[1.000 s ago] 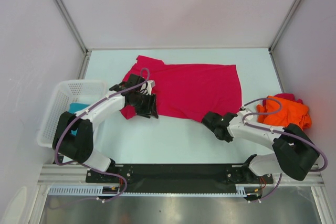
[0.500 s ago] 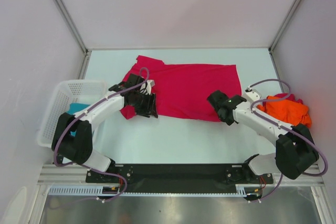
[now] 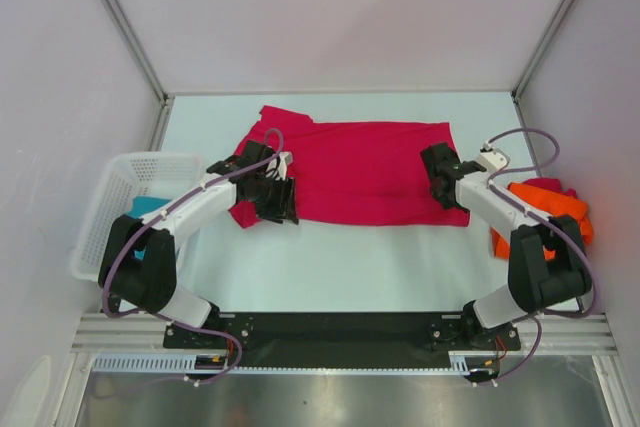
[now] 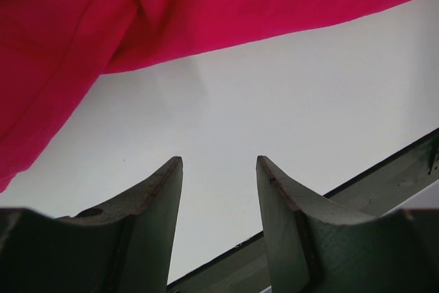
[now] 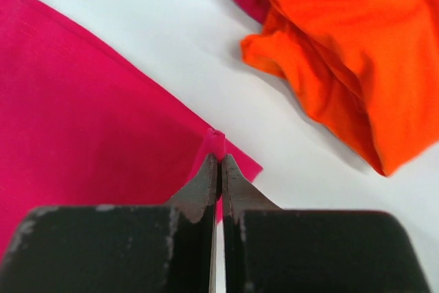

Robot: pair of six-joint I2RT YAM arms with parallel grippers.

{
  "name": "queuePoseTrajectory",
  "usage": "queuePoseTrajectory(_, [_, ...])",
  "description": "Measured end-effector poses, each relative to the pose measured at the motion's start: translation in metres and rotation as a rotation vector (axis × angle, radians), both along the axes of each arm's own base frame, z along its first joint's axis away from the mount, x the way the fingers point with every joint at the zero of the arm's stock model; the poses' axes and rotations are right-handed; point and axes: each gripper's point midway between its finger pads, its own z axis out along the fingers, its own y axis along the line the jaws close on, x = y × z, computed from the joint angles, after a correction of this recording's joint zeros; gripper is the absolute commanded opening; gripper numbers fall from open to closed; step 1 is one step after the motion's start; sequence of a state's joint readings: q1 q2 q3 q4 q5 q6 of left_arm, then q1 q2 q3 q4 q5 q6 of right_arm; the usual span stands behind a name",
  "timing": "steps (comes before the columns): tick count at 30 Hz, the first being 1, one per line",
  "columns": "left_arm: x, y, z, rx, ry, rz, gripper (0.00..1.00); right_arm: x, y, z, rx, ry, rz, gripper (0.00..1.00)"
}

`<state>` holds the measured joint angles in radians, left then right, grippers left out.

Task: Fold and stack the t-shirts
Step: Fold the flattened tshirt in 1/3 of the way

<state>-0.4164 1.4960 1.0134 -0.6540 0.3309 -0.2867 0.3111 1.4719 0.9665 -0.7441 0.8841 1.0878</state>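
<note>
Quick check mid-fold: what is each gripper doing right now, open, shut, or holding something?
Left gripper: open, holding nothing.
Right gripper: shut, pinching the edge of the crimson-pink cloth t-shirt.

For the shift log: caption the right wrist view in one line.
Right fingers shut on a corner of the crimson-pink cloth t-shirt, crumpled bright orange cloth t-shirt nearby.

White-and-black arms (image 3: pixel 200 203), purple cables (image 3: pixel 525 132)

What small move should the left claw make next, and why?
Probably ease forward and close on the edge of the crimson shirt: the left claw stands open with only bare table between its fingers, while the right claw is shut on the cloth near its corner.
</note>
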Motion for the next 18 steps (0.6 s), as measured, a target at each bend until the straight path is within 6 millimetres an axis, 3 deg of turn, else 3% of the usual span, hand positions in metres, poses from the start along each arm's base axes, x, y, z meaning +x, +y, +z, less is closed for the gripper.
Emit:
queuePoseTrajectory(10, [0.005, 0.008, -0.003, 0.02, -0.001, 0.028, 0.52, 0.058, 0.006, -0.015, -0.001, 0.076, 0.077, 0.0])
queuePoseTrajectory(17, [0.009, 0.017, -0.006, 0.038, 0.006, 0.06, 0.52, 0.067, 0.002, -0.035, 0.002, 0.132, 0.083, 0.01])
queuePoseTrajectory(18, [0.01, 0.018, -0.007, 0.04, 0.008, 0.063, 0.52, 0.067, 0.001, -0.036, 0.004, 0.137, 0.083, 0.12])
